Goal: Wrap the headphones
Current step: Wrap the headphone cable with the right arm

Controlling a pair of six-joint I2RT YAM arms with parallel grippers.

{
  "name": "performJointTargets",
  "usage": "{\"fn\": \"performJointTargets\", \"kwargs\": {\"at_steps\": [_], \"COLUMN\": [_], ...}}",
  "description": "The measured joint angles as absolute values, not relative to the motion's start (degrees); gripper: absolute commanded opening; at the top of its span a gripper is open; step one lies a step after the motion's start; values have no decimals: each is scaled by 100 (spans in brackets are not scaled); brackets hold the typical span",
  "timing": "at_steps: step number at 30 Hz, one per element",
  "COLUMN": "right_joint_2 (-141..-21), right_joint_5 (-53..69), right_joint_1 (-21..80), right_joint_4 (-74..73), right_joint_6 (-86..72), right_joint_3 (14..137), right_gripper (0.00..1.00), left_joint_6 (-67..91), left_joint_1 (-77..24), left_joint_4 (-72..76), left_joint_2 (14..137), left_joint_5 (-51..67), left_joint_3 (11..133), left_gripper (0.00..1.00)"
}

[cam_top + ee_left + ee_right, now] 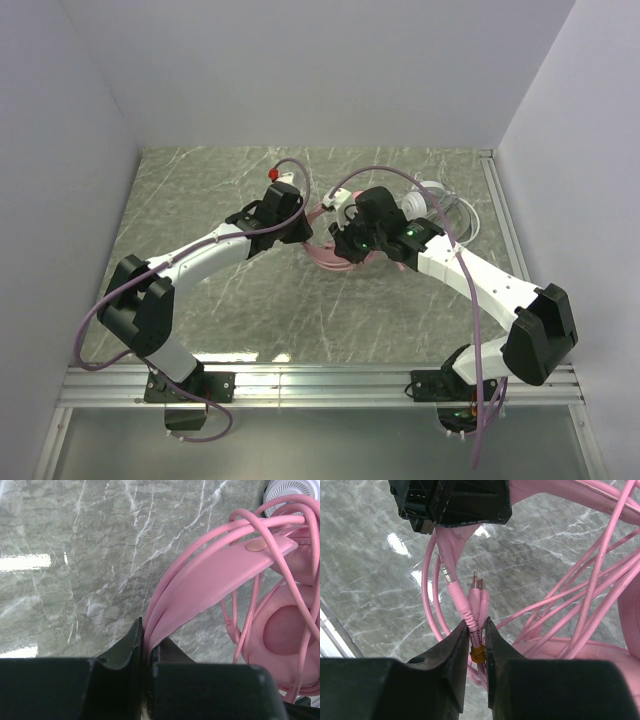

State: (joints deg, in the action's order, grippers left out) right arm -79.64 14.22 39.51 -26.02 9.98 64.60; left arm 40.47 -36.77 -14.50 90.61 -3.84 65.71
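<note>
The pink headphones [225, 575] have a smooth curved band and soft round cups. They are at the middle of the shiny grey-green stone table [200, 200], with plain white walls [300, 70] around. The left gripper [148, 642] squeezes the band tight. The right gripper [477, 632] pinches the thin pink cord [468, 611] near its plugs

The headphones [220, 580] and cord [600, 575] are coloured pink. The worktop [75, 555] is patterned as grey-green marble with white veins. The left gripper [148, 640] and right gripper [476, 627] are finished in black.
</note>
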Motion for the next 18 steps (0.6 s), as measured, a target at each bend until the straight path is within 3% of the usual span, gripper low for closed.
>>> {"fn": "performJointTargets", "kwargs": {"at_steps": [8,11,18], "right_joint_2": [-7953,-7942,-7874], "right_joint_5": [1417,1413,1398], "right_joint_1": [3951,3951,3951], "right_joint_4": [-2578,-2580,-2582], "right_joint_6": [978,952,945], "right_joint_3": [6462,6462,6517], "right_gripper": [25,35,35], "left_joint_6": [4010,4012,4010], "left_joint_1": [-3667,-3664,-3667], "left_joint_4": [-1448,-1446,-1448], "left_joint_2": [9070,9072,9072], "left_joint_5": [-384,-370,-325], "left_joint_3": [6571,6571,6571], "left_gripper": [0,0,0]}}
